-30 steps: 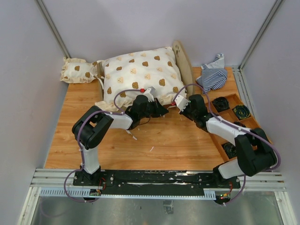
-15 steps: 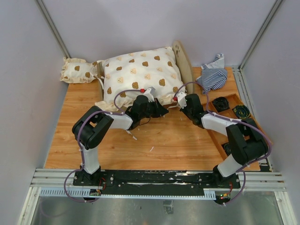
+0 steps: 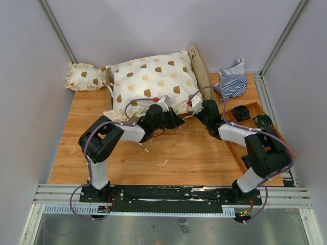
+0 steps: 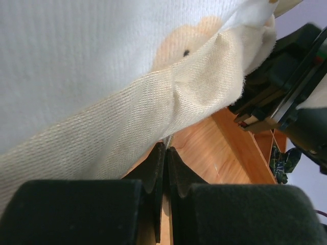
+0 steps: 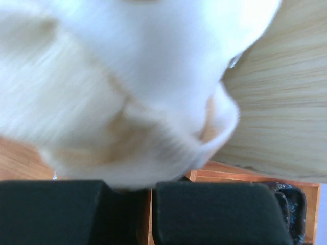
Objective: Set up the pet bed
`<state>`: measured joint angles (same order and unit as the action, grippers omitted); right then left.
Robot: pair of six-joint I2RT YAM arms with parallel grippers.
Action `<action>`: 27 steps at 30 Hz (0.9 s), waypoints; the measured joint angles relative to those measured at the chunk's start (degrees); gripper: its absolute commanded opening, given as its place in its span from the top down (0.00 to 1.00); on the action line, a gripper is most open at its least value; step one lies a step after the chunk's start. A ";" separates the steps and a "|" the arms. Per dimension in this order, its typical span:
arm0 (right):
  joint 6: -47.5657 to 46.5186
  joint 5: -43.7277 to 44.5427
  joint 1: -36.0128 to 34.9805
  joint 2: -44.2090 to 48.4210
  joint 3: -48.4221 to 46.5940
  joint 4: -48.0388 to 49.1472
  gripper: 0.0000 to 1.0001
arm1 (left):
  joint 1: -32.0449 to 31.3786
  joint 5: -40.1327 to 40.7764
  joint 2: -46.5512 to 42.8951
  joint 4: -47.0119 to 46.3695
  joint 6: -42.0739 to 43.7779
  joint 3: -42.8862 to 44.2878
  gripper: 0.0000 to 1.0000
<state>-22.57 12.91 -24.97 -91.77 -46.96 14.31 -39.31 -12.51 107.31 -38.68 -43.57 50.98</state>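
Pet bed, at the far centre of the table: its rounded light-wood end board shows, upright against the right side of the bear-print cushion that covers most of the rest. Left gripper: jaws pinching a thin white tie below the cushion's near frill. Right gripper: jaws pressed together at the cushion's near right corner. A striped cloth lies crumpled to the right of the board, beyond a compartmented tray.

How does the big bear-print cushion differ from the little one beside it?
The big cushion is several times larger than the little cushion. The big cushion lies in the middle at the back, beside a rounded wooden end board; the little cushion sits at the far left corner of the table. The big cushion shows many bear prints, the little cushion only a few. Both are cream with brown bears and frilled edges.
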 measured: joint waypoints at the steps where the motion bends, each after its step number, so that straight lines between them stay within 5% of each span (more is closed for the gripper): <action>1: -1.84 -1.05 0.00 0.11 1.60 3.10 1.00 | 0.00 0.02 0.00 0.00 -0.02 -0.02 0.93; 10: -20.02 -7.85 0.66 -1.99 9.97 22.45 1.00 | -0.15 0.22 -0.07 -0.04 -0.35 -0.11 0.84; 18: -28.15 -17.86 4.81 -4.61 14.67 36.83 1.00 | -0.37 0.94 -2.80 0.87 -0.17 -2.08 0.58; 27: -36.15 -34.27 9.38 -12.09 17.31 52.57 1.00 | -0.72 2.01 -3.80 1.27 0.68 -0.48 0.54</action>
<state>-58.72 -21.37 -15.59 -103.85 -29.65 66.87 -40.03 -10.50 103.50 -37.41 -42.89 50.50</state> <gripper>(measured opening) 0.006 0.452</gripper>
